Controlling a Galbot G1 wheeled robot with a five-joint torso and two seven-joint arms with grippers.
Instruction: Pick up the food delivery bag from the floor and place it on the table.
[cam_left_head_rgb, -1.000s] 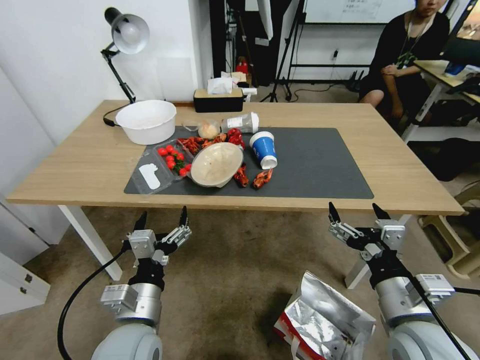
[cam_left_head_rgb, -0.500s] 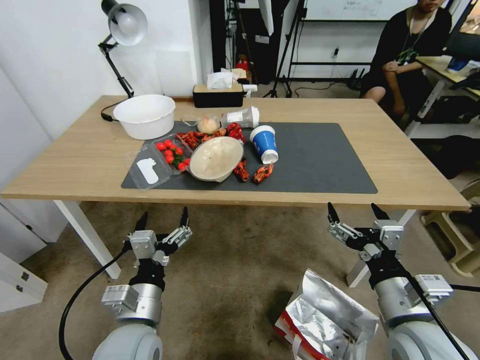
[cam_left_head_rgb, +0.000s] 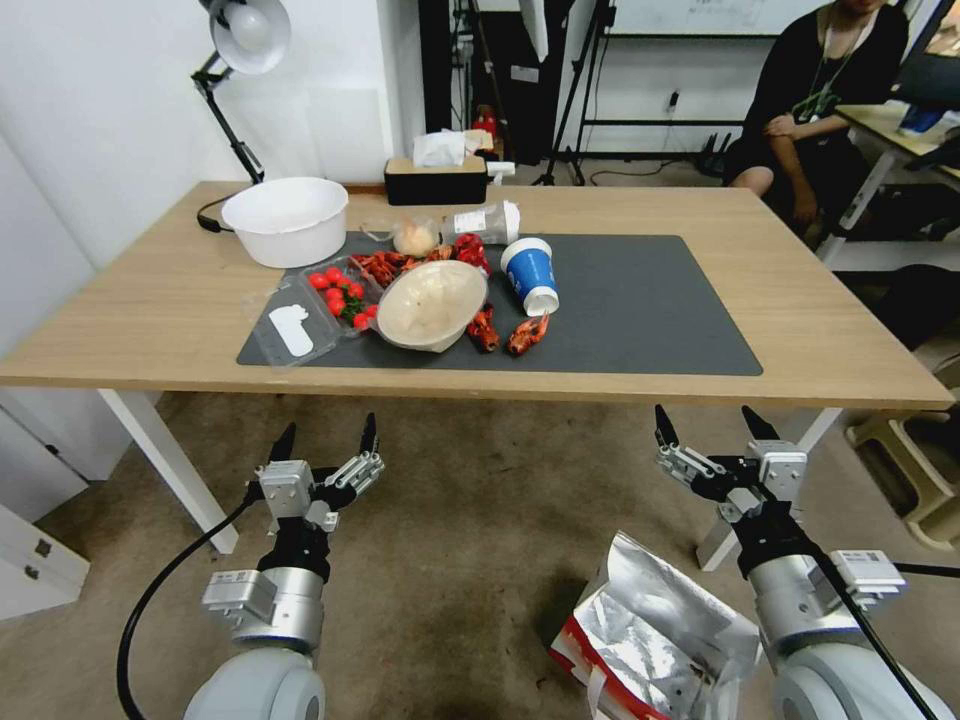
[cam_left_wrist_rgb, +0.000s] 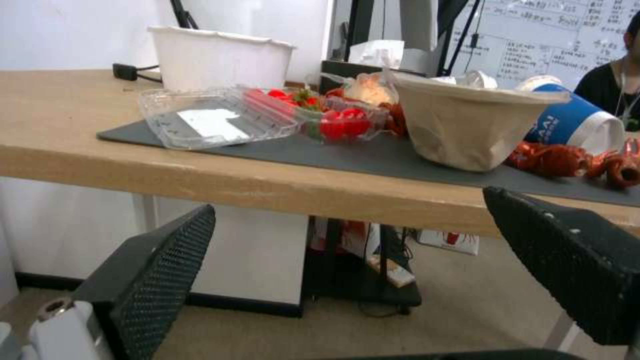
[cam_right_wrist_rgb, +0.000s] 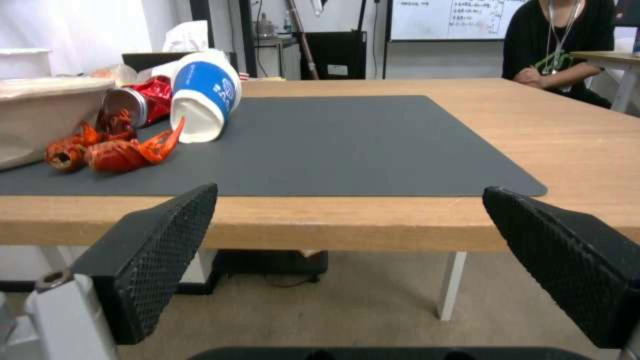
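The food delivery bag (cam_left_head_rgb: 655, 635) lies on the floor (cam_left_head_rgb: 470, 540) at the lower right, its mouth open, showing crinkled silver foil and a red side. My right gripper (cam_left_head_rgb: 715, 428) is open and empty, held above and just beyond the bag, short of the table's front edge. My left gripper (cam_left_head_rgb: 325, 437) is open and empty too, over bare floor to the bag's left. The light-wood table (cam_left_head_rgb: 150, 310) with its dark grey mat (cam_left_head_rgb: 640, 310) stands ahead. Both wrist views look across the table edge (cam_right_wrist_rgb: 373, 225) past open fingers (cam_left_wrist_rgb: 157, 270).
On the mat lie a blue paper cup (cam_left_head_rgb: 528, 278), a beige bowl (cam_left_head_rgb: 430, 312), crayfish (cam_left_head_rgb: 525, 335) and a clear tray of tomatoes (cam_left_head_rgb: 320, 310); a white tub (cam_left_head_rgb: 286, 218) sits on the bare wood beside it. White table legs (cam_left_head_rgb: 165, 465) stand at left and right. A person sits at the far right, behind the table.
The whole head view has shifted: the table now sits a little higher and its front edge closer in the picture. Both grippers hold the same open pose. The bag has not moved.
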